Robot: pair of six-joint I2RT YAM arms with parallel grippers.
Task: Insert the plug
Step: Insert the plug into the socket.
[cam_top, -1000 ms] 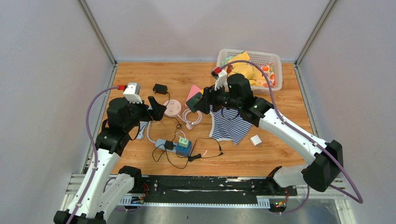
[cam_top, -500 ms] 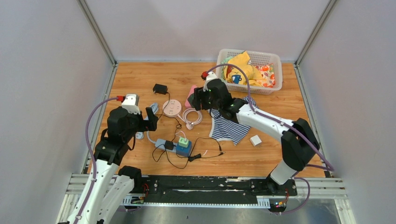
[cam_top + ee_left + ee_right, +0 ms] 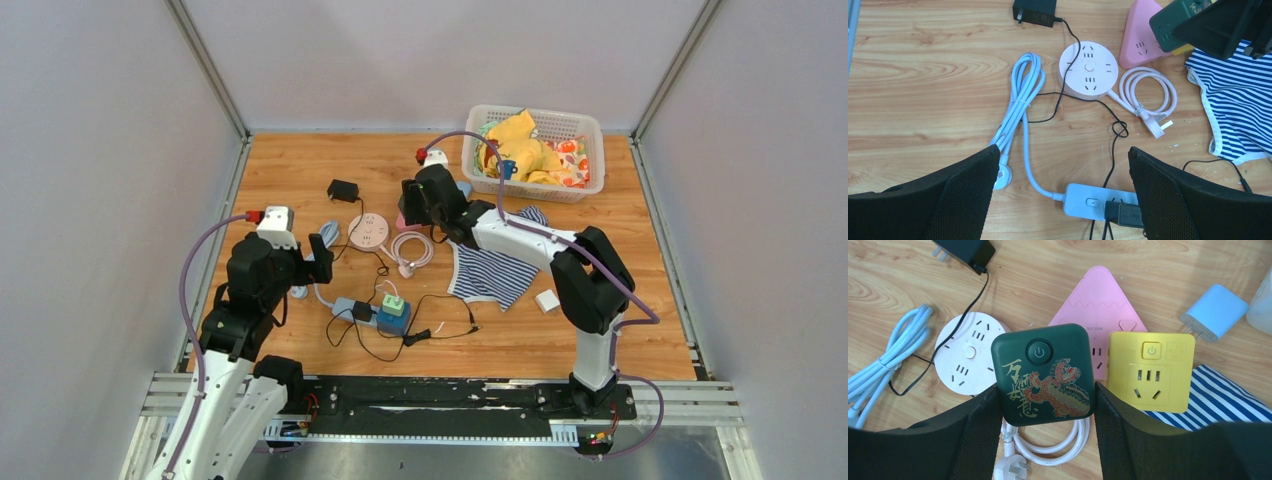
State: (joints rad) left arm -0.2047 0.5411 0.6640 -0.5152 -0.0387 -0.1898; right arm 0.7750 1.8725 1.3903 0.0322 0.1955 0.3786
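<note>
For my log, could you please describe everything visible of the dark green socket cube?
It is a dark green socket cube with rounded corners, plastic by its look. The face toward the right wrist camera bears a round power button, gold Chinese characters and a red-and-gold dragon; the left wrist view shows socket holes on another face. The right hand clamps two opposite sides, holding it over the pink triangular socket.

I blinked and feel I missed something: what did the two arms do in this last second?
The right gripper, shut on the green socket cube, carried it slightly left and toward the far edge. The left gripper, open and empty, drew back toward its base. The white power strip, striped shirt and basket stayed put.
</note>
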